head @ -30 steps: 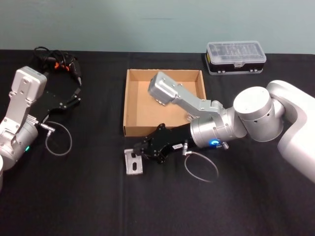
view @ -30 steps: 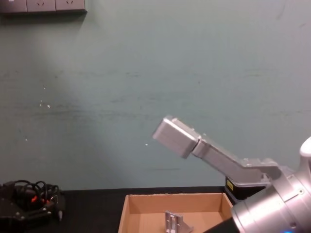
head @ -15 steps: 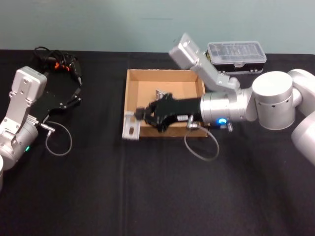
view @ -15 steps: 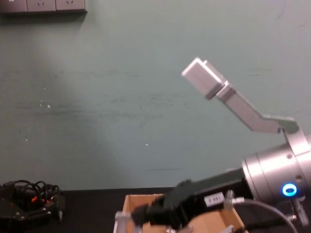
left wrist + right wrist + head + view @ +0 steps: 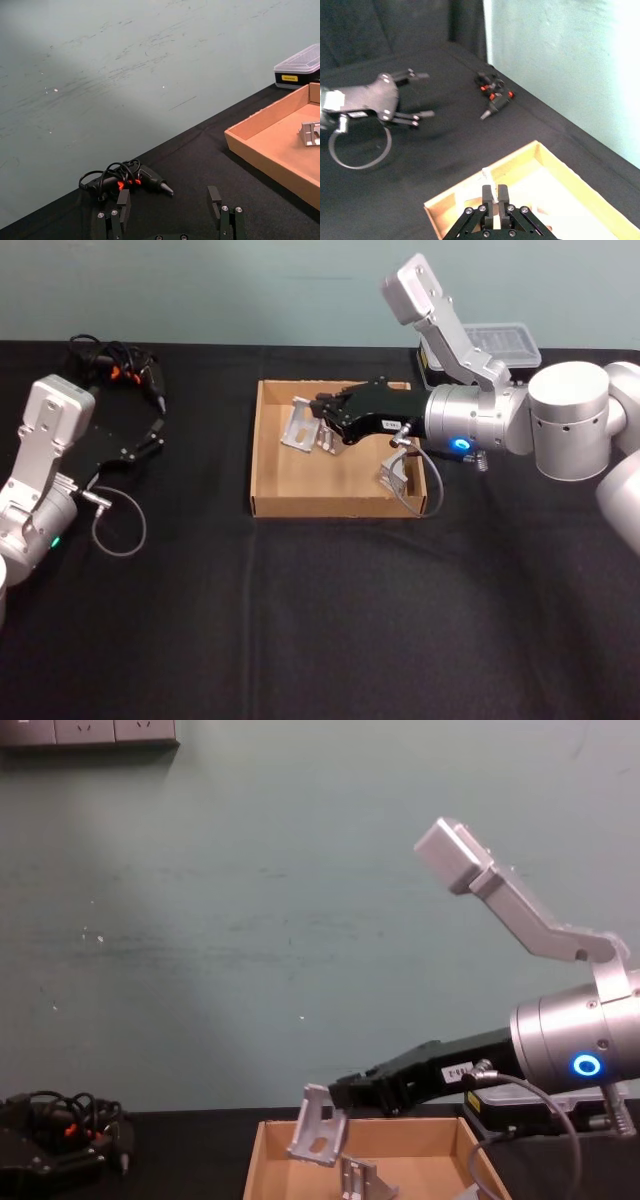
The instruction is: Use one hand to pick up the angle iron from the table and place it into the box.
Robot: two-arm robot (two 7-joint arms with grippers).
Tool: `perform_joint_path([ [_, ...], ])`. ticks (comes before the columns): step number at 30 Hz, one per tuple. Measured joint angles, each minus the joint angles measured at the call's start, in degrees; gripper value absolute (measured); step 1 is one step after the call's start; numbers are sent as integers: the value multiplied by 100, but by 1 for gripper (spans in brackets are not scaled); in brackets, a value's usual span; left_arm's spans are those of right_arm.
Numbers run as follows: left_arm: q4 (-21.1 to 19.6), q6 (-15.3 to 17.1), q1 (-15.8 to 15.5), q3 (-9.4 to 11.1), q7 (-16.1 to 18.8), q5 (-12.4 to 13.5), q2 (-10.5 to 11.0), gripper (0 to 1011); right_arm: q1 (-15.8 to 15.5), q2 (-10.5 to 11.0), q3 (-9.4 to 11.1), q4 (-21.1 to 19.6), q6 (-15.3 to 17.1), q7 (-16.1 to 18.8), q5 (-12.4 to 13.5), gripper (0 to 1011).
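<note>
angle iron over the box, ready to set down

right gripper (image 5: 322, 430) clamps the angle iron (image 5: 300, 426) above the box (image 5: 262, 465); lower it clear of the bracket (image 5: 395, 474) inside. left gripper (image 5: 170, 212) parked, fingers spread.

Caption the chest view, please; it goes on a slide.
Right gripper holds an angle iron above the box, where another angle iron already lies.

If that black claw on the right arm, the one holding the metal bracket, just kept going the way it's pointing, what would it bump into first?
The right gripper points leftward over the shallow tan cardboard box, gripping a silver angle iron. Going straight on, that bracket would probably meet or skim the box's left wall first; its height above the wall is hard to judge.
</note>
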Motion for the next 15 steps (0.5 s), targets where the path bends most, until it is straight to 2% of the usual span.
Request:
perform_joint_path([
  [7, 0, 0, 0, 0, 0, 0, 0, 1000, 69, -107, -40, 229, 176, -142, -279, 72],
  [15, 0, 0, 0, 0, 0, 0, 0, 1000, 139, -220, -113, 415, 264, -144, -509, 72],
])
